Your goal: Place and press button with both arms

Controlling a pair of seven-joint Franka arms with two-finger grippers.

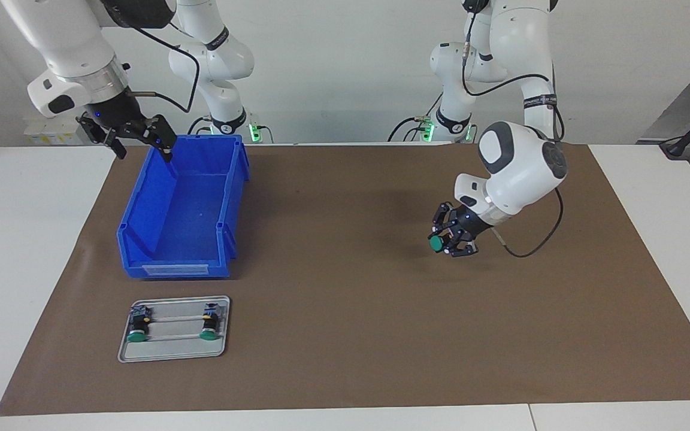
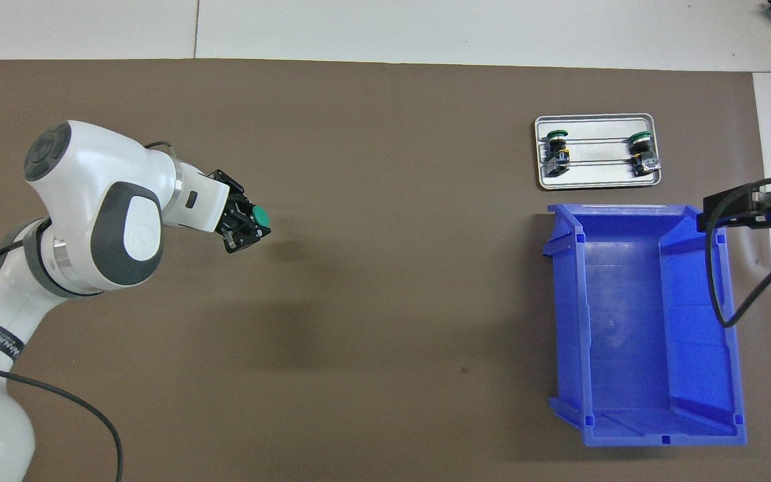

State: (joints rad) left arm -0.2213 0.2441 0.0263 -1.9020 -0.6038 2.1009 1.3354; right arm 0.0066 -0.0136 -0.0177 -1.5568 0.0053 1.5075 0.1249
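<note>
Brown matting is covering the bench where the left hand is clenching the button in mid-air, green cap tilted sideways, well apart from the blue bin toward the right arm's end. It is looking small, rigid and light; the black body seems the safest hold, leaving the cap free. The right hand is waiting, fingers spread and empty, over the bin's rim.

Blue bin; metal tray

Left claw raised, tilted sideways, clamped around load; right claw spread wide, aloft, waiting.
</note>
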